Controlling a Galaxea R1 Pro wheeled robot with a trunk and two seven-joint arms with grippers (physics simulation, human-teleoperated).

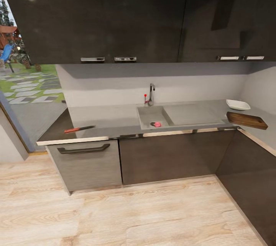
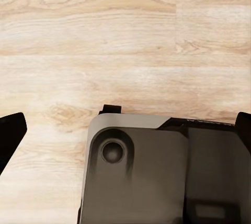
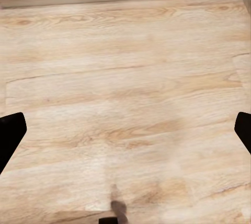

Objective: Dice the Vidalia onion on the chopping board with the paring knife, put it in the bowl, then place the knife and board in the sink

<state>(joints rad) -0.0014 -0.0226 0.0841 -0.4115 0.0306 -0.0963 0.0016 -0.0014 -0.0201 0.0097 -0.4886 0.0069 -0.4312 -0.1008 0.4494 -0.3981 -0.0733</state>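
The pinkish Vidalia onion (image 1: 156, 124) lies in the grey sink (image 1: 147, 115), near its front wall, below the chrome tap (image 1: 151, 93). On the countertop (image 1: 107, 117), far left, rests the paring knife (image 1: 79, 128) with its red handle to the left. The white bowl (image 1: 237, 104) and the wooden chopping board (image 1: 246, 120) sit at the right corner, the board lying wholly behind the front edge. My left gripper (image 2: 125, 132) hangs open above the floor and my own base. My right gripper (image 3: 125, 132) is open too, over bare floor.
Dark wall cabinets (image 1: 115, 16) hang above the counter, dark base cabinets (image 1: 168, 158) stand below. The counter turns a corner on the right (image 1: 260, 135). Light wood floor (image 1: 115, 211) stretches between me and the cabinets. A window (image 1: 27, 81) opens at left.
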